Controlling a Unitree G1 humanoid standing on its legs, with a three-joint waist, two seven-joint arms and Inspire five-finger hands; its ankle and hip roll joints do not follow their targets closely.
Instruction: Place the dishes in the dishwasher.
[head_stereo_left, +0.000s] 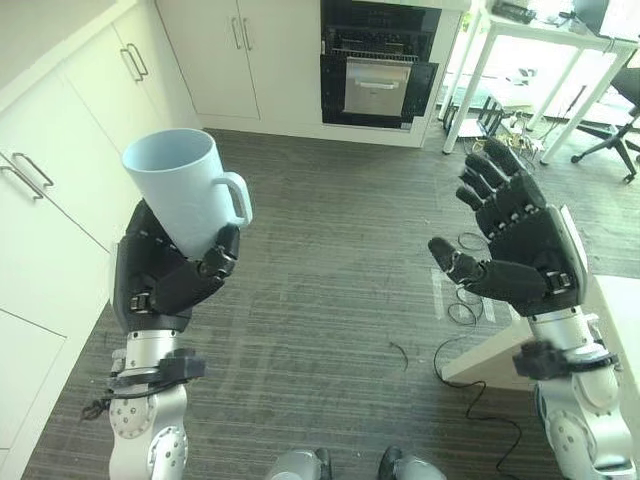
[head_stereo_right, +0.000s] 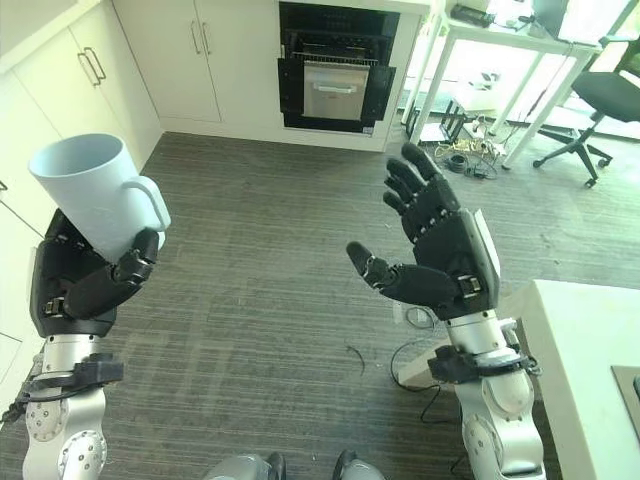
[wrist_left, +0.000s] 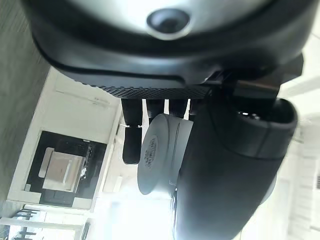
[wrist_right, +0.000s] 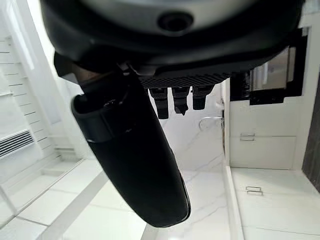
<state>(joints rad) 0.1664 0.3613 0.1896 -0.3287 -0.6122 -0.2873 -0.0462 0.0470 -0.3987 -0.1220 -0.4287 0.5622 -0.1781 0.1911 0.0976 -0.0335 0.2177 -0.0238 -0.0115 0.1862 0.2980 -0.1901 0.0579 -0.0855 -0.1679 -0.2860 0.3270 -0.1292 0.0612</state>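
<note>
Dark striped flooring and white cabinets surround you, your left hand grasping a pale blue mug, right hand spread empty.

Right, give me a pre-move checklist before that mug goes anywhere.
1. Left hand curled round the light blue mug: ok.
2. Mug upright, mouth up, handle towards the robot's right: ok.
3. Mug contents: cannot tell, only the upper part of the inside is visible.
4. Right hand open, holding nothing: ok.
5. Dark floor between the hands and the built-in oven free of obstacles: ok.
6. Dishwasher located and open: cannot tell.
</note>
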